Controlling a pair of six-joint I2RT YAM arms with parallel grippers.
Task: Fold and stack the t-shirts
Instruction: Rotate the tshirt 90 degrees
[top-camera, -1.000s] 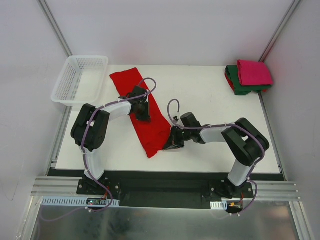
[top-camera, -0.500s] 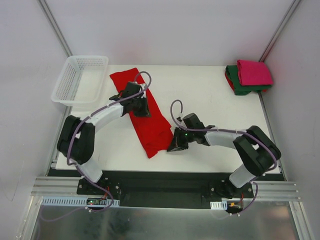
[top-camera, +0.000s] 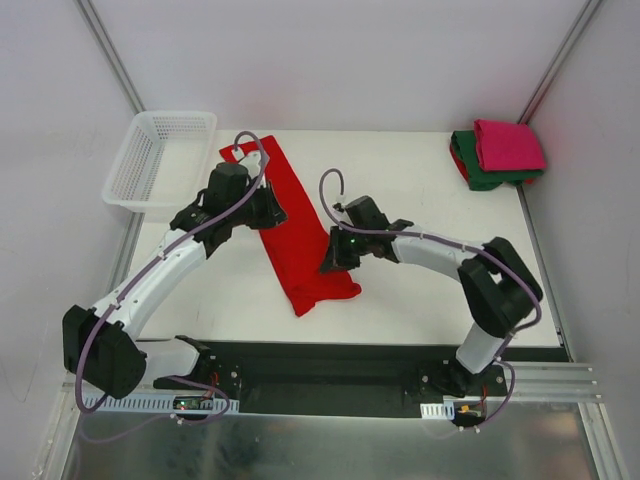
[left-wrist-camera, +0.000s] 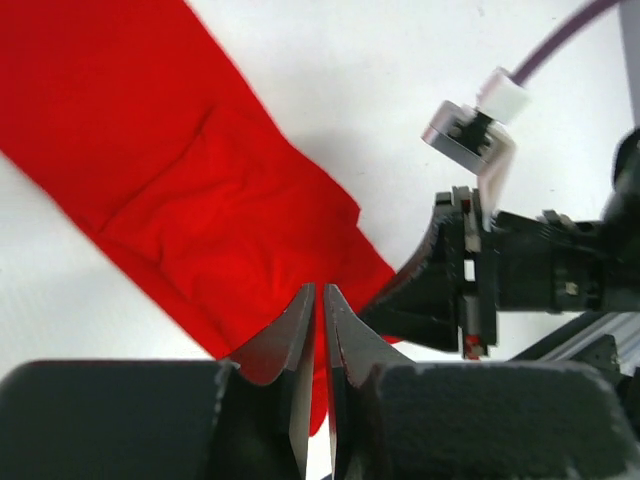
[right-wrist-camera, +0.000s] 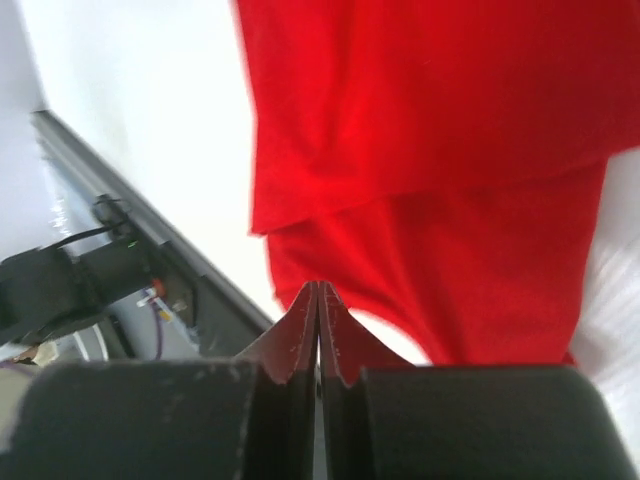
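The left claw (top-camera: 268, 208) had shifted farther up the red t-shirt (top-camera: 300, 250) to its left edge, fingers all but pressed together, only a thin slit between them. The right claw (top-camera: 333, 258), pressed together, had moved up the shirt's right edge. The shirt lay as a diagonal strip on the white surface (top-camera: 420, 200).

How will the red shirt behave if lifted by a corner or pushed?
Probably floppy: the red shirt lies flat in soft wrinkled layers, so it would likely drape from a pinch. A push would probably bunch those loose folds.
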